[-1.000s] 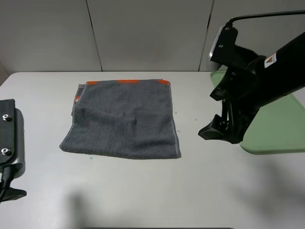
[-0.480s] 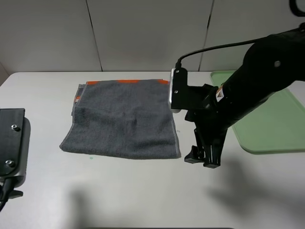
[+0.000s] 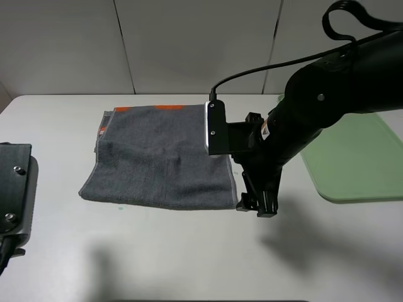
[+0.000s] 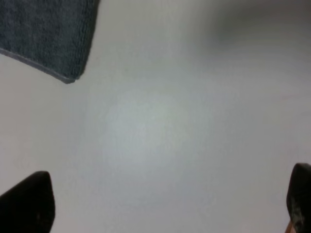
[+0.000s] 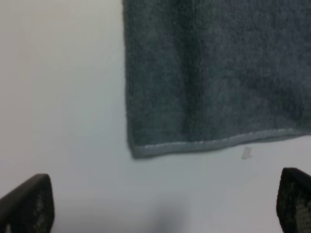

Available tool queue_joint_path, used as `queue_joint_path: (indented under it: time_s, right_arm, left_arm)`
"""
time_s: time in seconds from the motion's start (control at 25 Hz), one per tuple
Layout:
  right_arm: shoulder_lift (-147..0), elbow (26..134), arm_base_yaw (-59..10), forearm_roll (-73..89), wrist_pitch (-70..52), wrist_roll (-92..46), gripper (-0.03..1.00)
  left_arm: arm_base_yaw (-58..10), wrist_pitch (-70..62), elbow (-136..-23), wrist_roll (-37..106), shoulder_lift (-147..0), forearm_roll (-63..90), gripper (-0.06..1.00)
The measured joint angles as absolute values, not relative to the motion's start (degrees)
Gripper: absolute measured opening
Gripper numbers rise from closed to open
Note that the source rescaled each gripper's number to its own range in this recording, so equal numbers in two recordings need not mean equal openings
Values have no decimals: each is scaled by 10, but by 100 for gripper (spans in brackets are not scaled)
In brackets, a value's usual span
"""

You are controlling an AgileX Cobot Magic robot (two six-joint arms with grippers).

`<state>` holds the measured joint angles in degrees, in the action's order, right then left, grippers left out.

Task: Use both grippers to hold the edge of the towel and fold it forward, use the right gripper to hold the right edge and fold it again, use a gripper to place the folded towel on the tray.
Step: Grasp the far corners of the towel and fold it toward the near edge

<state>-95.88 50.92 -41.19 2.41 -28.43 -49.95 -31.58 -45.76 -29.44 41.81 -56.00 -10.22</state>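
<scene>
**Exterior high view.** The right arm reaches in from the right past the tray and bends steeply down at the wrist. The right claw points at the desk, just beside the near right corner of the towel.

**Right wrist view.** Its 2 fingertips stand wide apart with nothing between them. The right edge, marked by a pale stitched line, lies flat on the desk ahead of them.

The towel lies folded near the desk's middle, well apart from the tray.

The left arm sits low at the desk's left margin. In the left wrist view the left claw is spread wide over bare desk, near another corner of the towel.
</scene>
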Motion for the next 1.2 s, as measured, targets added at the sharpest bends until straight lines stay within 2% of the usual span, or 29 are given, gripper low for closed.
queue_joint_path:
  time_s: [0.52, 1.2]
  right_arm:
    - [-1042, 518, -412, 21, -252, -501, 100]
    - [-1075, 557, -412, 28, -241, -524, 100]
  left_arm:
    - [-316, -458, -294, 418, -560, -105, 93]
    - [-316, -452, -294, 418, -560, -107, 92]
